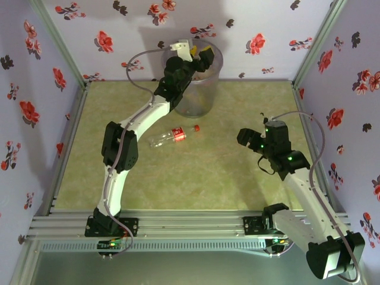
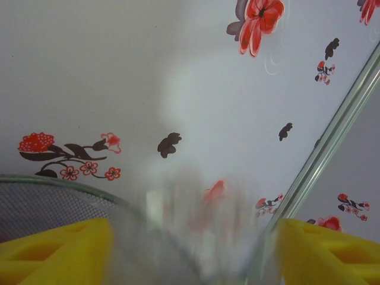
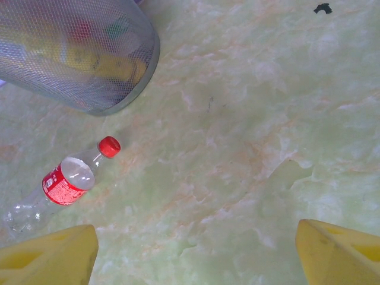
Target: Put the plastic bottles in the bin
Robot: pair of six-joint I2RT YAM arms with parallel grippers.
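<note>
Near edge: the right gripper (image 1: 249,139) hangs over the right half of the green marbled table (image 1: 208,178), pointed toward the middle. From its wrist camera I see the right pads (image 3: 50,255), yellow, at the bottom corners of the view. They are spread wide with only bare table between them — open and empty.

Farther in, left of centre: one clear bottle (image 3: 62,184) lies on its side on the table, well apart from the right gripper. It has a red label (image 3: 54,189) round its middle and its red cap (image 3: 109,146) is on, cap end toward the bin (image 1: 202,98). The bottle is near the bin's base but not touching it.

Far edge: the bin stands upright against the back wall, a little left of centre. Through its fine-meshed translucent side, in the right wrist view, I make out blurred yellow, red and green shapes (image 3: 98,62) — bottles inside, count not readable.

The left arm (image 1: 127,139) reaches diagonally from its base across the table, and the left gripper (image 1: 200,54) sits above the bin's mouth. In the left wrist view the left pads (image 2: 59,249), also yellow, stand far apart at the lower corners, with the bin's rim at lower left. Between them is a smeared clear shape (image 2: 205,228) with a red patch. The pads and the wall behind are sharp; the shape is not. It looks like a bottle, but I cannot tell whether the pads touch or grip it.

Behind: the flowered back wall (image 2: 178,89) and a metal corner post (image 2: 335,133).
</note>
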